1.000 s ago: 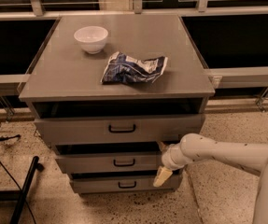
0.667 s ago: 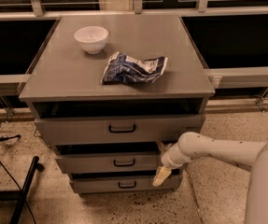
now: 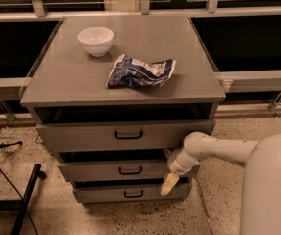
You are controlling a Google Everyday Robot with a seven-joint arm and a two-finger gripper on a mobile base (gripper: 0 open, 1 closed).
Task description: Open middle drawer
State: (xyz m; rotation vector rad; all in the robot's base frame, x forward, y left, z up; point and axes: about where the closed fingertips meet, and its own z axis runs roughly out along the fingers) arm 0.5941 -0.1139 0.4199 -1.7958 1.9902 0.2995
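Jaws: they are spread fully open.

Gripper (image 3: 170, 182): at the right-hand end of the middle drawer (image 3: 96, 171), low against the front. Its pale yellowish tip hangs down across the gap toward the bottom drawer (image 3: 105, 194).

Arm (image 3: 218, 150): smooth, rounded white shell, reaching in from the right.

Task item: the middle drawer is the second of three in the grey cabinet (image 3: 189, 58), below the top drawer (image 3: 81, 137). Its front is flat, matte and grey. A small black loop handle (image 3: 130, 170) sits at its centre, apart from the gripper and untouched.

Progress: a dark band shows above the middle front, but I cannot tell whether it has slid out at all. By my reckoning the pull is at most barely begun, and most of the travel is left. The gripper is at the drawer's edge, not on the handle, so any hold is probably on the side or lip.

Other items:
- Cabinet top: flat, square-edged, with a faint sheen.
- Bowl (image 3: 96, 40): white, round and glossy, at the rear left of the top.
- Bag (image 3: 140, 71): blue and white, crumpled and crinkly, near the middle of the top.
- Floor (image 3: 105, 219): speckled, stone-like.
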